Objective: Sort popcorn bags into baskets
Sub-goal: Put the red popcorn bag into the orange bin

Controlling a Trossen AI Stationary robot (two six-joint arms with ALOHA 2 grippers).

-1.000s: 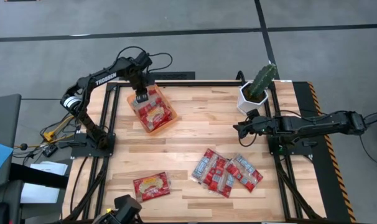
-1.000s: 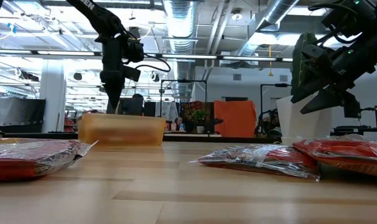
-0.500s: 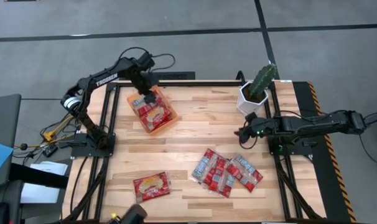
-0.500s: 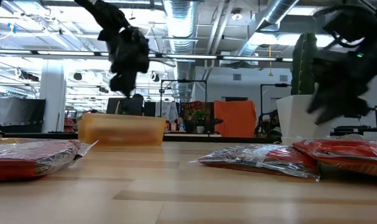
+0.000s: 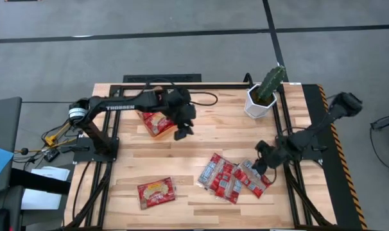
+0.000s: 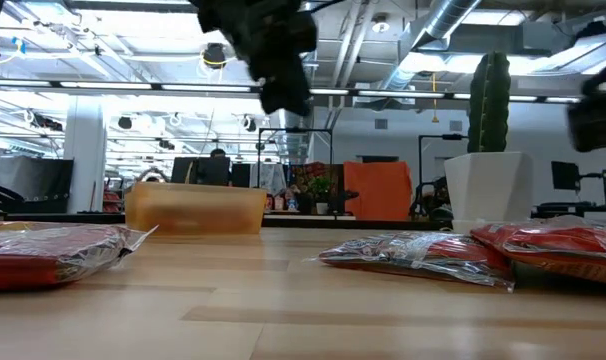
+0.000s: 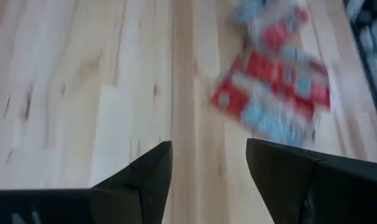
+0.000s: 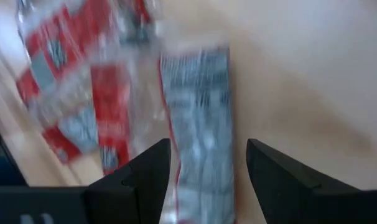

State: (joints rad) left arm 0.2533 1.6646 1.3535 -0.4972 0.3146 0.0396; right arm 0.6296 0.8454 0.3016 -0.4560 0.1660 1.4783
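High view: the left pincer (image 5: 181, 133) hangs over bare tabletop (image 5: 207, 138) just beside the orange basket (image 5: 157, 122), which sits behind it toward the left arm's base and holds red popcorn bags with yellowish centres. In the left wrist view its two dark fingers (image 7: 145, 174) stand apart with only wood between them, so this pincer is open and carries nothing. Ahead of it in that view lies the cluster of red and silver-grey bags (image 7: 272, 102), well apart from the fingertips.

The right pincer (image 5: 262, 160) is low at the right edge of that same cluster of bags (image 5: 233, 178), over the outermost packet. The right wrist view shows its fingers (image 8: 145, 171) spread wide with a silver-grey packet (image 8: 201, 118) directly between and beyond them; whether the fingers touch it cannot be told, and nothing is gripped.

One more red bag with a yellowish centre (image 5: 156, 191) lies alone near the tabletop's front left, well apart from both pincers. A white pot with a green cactus (image 5: 265, 93) stands at the back right corner.

In the low view the left pincer (image 6: 283, 95) hangs above the tabletop, to the right of the basket (image 6: 195, 210).
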